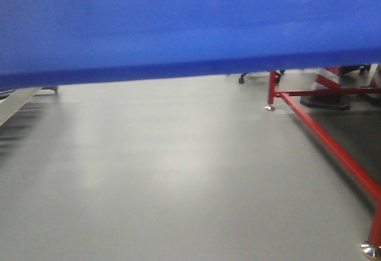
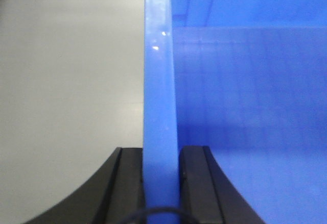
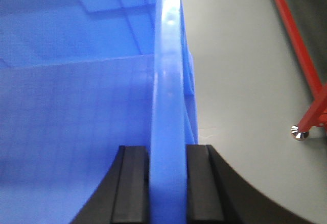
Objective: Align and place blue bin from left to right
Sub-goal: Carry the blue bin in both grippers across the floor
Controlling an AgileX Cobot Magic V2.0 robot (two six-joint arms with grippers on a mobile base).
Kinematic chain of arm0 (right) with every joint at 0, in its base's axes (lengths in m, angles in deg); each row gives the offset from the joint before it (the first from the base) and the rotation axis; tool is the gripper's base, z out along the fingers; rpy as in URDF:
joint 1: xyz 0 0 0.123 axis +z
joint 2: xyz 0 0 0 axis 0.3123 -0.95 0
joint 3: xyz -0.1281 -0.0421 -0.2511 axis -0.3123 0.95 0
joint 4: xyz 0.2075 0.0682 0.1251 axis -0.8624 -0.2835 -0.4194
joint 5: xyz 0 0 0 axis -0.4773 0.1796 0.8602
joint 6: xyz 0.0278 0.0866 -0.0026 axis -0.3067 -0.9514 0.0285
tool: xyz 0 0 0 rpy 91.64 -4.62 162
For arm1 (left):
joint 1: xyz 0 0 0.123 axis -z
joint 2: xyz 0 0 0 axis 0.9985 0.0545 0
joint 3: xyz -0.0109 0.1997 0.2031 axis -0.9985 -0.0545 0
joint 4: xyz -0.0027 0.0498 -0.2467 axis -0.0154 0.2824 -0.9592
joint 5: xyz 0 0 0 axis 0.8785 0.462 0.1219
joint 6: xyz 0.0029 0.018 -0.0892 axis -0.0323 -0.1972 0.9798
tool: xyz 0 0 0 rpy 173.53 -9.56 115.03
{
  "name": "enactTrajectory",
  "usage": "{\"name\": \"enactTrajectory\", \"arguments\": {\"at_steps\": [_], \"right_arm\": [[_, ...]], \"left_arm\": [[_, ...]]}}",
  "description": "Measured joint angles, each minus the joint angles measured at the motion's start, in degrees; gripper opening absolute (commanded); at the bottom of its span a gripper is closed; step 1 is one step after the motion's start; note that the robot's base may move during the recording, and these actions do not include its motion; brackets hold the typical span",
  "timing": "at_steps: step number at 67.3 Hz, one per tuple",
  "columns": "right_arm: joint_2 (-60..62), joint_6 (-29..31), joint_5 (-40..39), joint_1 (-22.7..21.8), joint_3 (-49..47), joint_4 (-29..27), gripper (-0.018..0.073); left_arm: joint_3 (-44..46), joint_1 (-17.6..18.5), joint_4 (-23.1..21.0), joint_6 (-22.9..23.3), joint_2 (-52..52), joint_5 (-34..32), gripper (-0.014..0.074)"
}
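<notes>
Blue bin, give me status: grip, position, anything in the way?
Left gripper shut on one rim, right gripper shut on the other. Blue bin looks lifted off the floor. Red frame on the floor to the right, apart from it.

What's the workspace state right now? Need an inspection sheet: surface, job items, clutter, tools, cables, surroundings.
Surface: grey floor, glossy and bare where visible; no table in view.
Job's things: blue bin fills the top of the front view; floor shows beneath its lower edge, so it looks lifted.
Clutter: nothing seen.
Grippers: left tool shut on the bin's wall rim; right tool shut on a wall rim, floor on its outer side.
Cables: thin dark loop at the left wrist view's bottom edge, possibly a cable; cannot confirm.
Surroundings: red frame with chrome feet on the right; red-and-white striped marker and a caster behind.
</notes>
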Motion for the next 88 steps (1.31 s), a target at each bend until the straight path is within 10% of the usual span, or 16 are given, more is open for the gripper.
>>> {"name": "enactTrajectory", "arguments": {"at_steps": [88], "right_arm": [[0.0, 0.0, 0.0, 0.0, 0.0, 0.0, -0.0079]], "left_arm": [[0.0, 0.0, 0.0, 0.0, 0.0, 0.0, -0.0111]]}}
